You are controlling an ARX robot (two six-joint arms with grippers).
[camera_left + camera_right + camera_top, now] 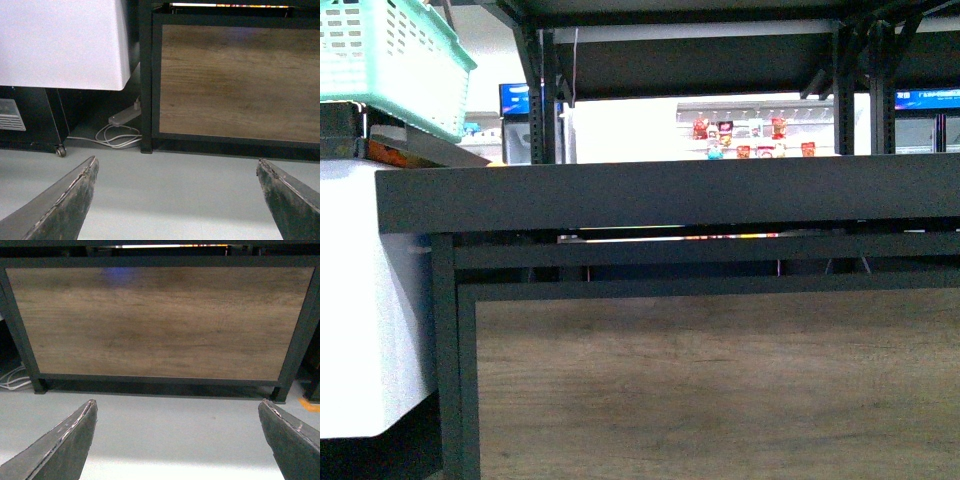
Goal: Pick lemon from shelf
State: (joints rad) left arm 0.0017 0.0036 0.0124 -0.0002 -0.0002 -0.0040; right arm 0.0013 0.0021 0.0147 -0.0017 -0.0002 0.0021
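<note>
Starting at your left gripper (176, 161), you have its two dark fingers (70, 200) spread wide apart with nothing between them but pale floor (175, 210). Your right gripper (176, 402) stands the same way: jaws wide, empty, hanging low over that floor.

Beyond both, you face the wood-grain base panel (160, 325) of the shelf (620, 195), well apart from either gripper. The right wrist view takes the panel nearly square on, with a black post at each end. The left wrist view catches only the panel's left part and the corner post, with a white cabinet (60, 45) and a power strip (122, 117) with its coiled cable beside that post on the floor.

You will not find the lemon in any view. The wrist cameras look at the base, below every deck. The front view meets the lower deck edge-on, so its top surface is hidden from you, and the deck above shows only its underside. A green basket (390, 50) sits at the upper left, off the black frame.

The relation that matters, then, is height. Judging from this, the lemon must lie above both grippers, on a deck top, and you would need to raise an arm before anything else. Which arm is nearer, and how the fruit's long axis runs, you cannot tell from here. The right gripper does seem to face the middle of the shelf, the left its corner.
</note>
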